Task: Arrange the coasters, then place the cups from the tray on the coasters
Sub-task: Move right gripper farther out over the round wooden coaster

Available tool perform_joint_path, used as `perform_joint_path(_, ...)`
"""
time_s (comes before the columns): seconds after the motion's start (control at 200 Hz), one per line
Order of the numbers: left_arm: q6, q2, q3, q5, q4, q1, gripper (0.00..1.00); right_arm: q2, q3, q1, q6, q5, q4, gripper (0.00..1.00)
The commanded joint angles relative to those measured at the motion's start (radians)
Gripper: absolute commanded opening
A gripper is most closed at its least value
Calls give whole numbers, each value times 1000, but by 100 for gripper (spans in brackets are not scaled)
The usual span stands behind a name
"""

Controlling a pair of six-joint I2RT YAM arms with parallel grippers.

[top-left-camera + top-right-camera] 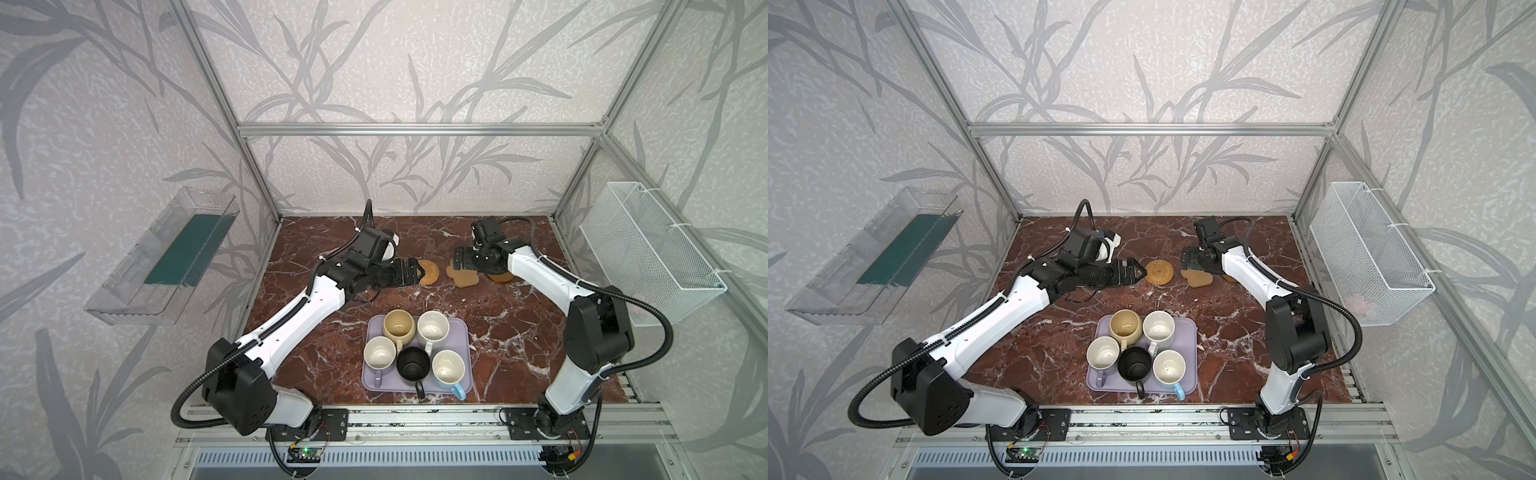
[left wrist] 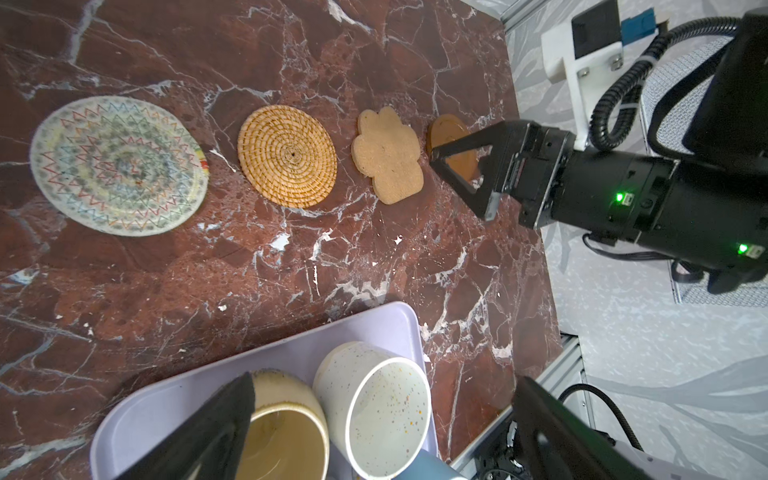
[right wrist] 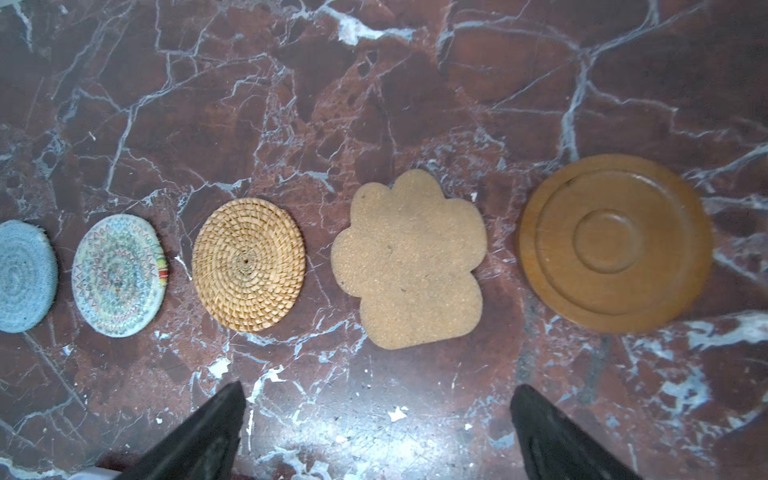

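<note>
Coasters lie flat in one row across the far table, from the left arm's side: grey-blue woven round, cream woven round, golden rattan round, tan paw, brown saucer. They look light and thin, best shifted by an edge. Left gripper and right gripper hover above the row, jaws spread, empty. Nearer, the lavender tray carries five upright, empty mugs packed close. Probably weighty, glossy and breakable, each suits a pinch across its rim wall.

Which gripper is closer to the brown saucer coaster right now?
Right. The right gripper hangs open just by the brown saucer coaster; the left gripper is beyond the paw coaster, at the rattan coaster.
</note>
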Motion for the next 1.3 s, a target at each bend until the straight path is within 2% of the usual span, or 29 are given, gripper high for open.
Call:
perform_joint_path(0.0,7,33,68,37,-12,-15,99,-3,39,-58,-80,5,-32,99)
perform_joint_path(0.17,16,89,108,44,-14,-29,99,36,61,-170,-143,-7,-66,100)
perform_joint_path(0.3,29,139,164,-41,-117,-40,99,101,82,-249,-190,-34,-73,99)
perform_joint_path(0.465,21,165,159,-3,-89,-40,99,221,173,-292,-244,-6,-157,99)
perform_joint_path(0.805,29,212,196,2,-118,-40,99,346,255,-354,-265,-20,-183,84)
perform_joint_path(0.995,34,251,226,26,-94,-40,99,390,284,-363,-273,-16,-198,71)
perform_joint_path(1.295,0,295,244,69,-24,-45,99,446,308,-363,-272,-5,-243,59)
